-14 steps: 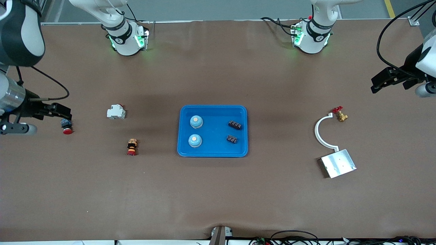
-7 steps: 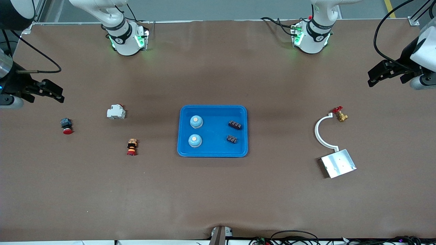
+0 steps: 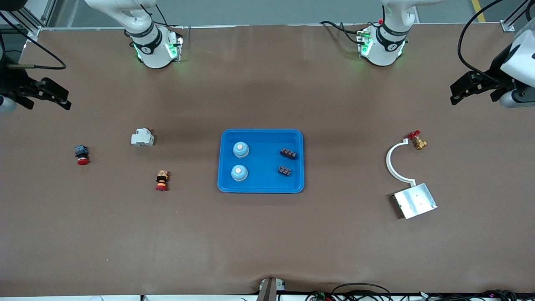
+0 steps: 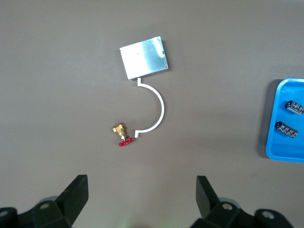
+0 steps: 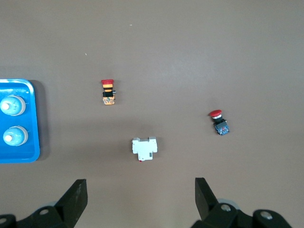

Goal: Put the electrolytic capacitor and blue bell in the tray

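While both hang empty, left tool (image 3: 459, 90) and right tool (image 3: 58, 97) gape wide.

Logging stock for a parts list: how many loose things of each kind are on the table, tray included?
Blue tray: 1
Blue bells: 2
Black electrolytic capacitors: 2
Red push buttons: 2
White circuit breaker: 1
Brass valve: 1
White curved bracket: 1
Silver metal plate: 1
Total: 11
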Controlling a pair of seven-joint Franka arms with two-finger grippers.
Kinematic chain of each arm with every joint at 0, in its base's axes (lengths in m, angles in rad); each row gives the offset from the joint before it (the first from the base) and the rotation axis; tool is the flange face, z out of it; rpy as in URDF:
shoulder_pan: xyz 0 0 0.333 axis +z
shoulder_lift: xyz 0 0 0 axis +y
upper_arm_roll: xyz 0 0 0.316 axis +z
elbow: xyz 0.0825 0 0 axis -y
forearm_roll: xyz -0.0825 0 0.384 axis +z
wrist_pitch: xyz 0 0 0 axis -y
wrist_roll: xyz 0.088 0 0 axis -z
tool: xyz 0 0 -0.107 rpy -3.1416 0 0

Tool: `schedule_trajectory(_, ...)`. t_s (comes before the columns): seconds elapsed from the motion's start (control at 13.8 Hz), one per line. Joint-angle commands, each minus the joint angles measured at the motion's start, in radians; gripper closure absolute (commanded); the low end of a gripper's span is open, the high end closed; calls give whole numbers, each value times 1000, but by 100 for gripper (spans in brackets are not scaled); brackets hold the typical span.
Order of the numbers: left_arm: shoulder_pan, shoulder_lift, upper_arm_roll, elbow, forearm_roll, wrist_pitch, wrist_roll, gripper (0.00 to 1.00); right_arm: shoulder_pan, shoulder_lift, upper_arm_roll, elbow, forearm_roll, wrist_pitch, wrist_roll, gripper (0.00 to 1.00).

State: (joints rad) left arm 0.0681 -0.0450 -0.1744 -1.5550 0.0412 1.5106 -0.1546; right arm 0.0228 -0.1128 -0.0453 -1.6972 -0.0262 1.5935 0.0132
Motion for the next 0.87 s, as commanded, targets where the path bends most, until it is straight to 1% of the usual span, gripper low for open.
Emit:
schedule_trajectory(0.0, 6, -16, -2, 15, -20, -6, 9, 0, -56, -41, 7, -22, 47, -15, 1, 0)
schedule_trajectory(0.29, 9, -15, 0, 24, -20, -20, 7, 0, -58, -42, -2, -10, 51, -33, -9, 0)
schedule_trajectory(0.8, 9, -9, 6, 26, -15, -33, 7, 0, -58, -47, -1, -10, 51, -32, -10, 0)
